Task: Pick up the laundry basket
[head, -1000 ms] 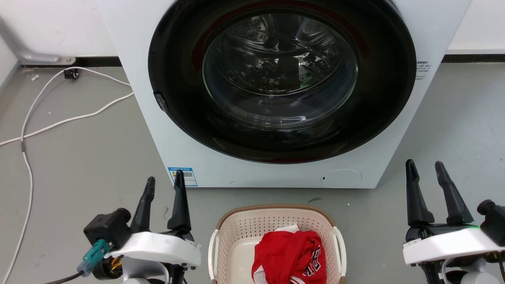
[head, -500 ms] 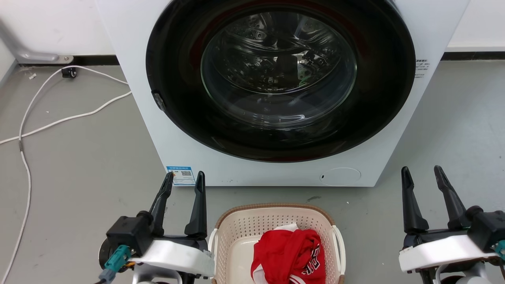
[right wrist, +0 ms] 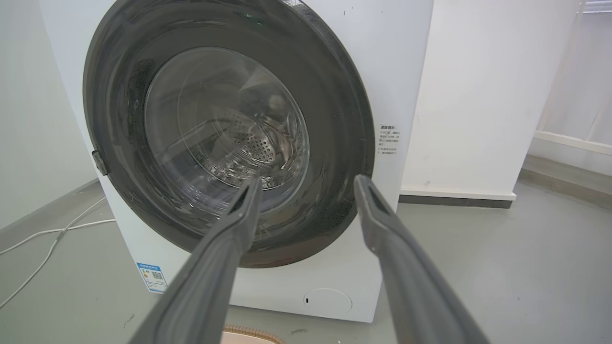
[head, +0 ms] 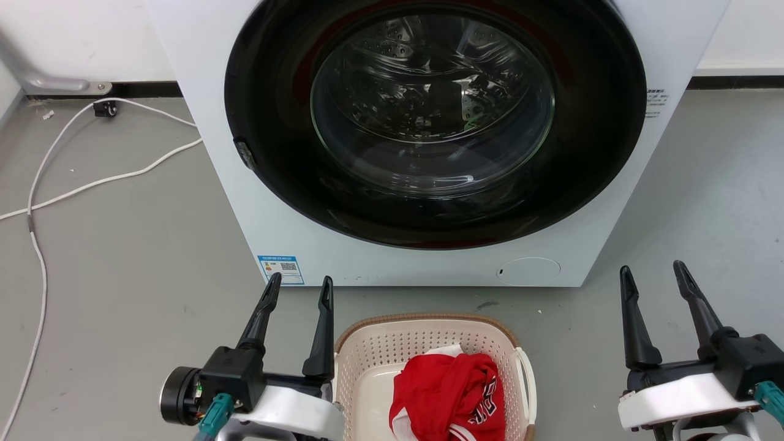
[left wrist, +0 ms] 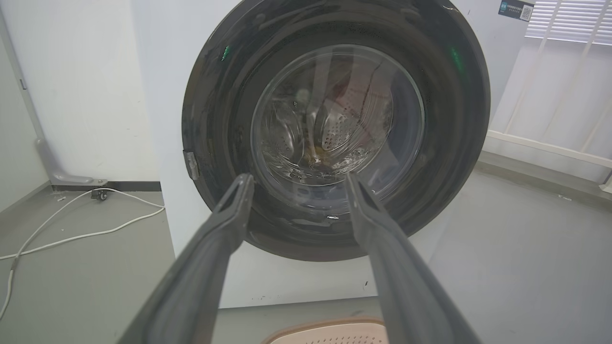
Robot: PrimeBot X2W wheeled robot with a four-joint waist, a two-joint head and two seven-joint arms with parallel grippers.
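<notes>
Item: cream perforated plastic laundry basket (head: 392, 349), rounded-rectangular, with a brown woven-look rim and white side handles. It stands on the grey floor (head: 122, 275) close before the white front-loading washing machine (head: 275, 214) and holds a crumpled red garment (head: 450, 392). Probably light, with stiff walls that flex a little and smooth plastic; the load is soft and slight. Best holds are the two side handles, taken together to keep it level; the right handle (head: 527, 380) is exposed. The left gripper (head: 301, 280) sits just beside the basket's left rim, jaws parted and empty; the right gripper (head: 651, 267) is well apart, jaws likewise parted and empty.
</notes>
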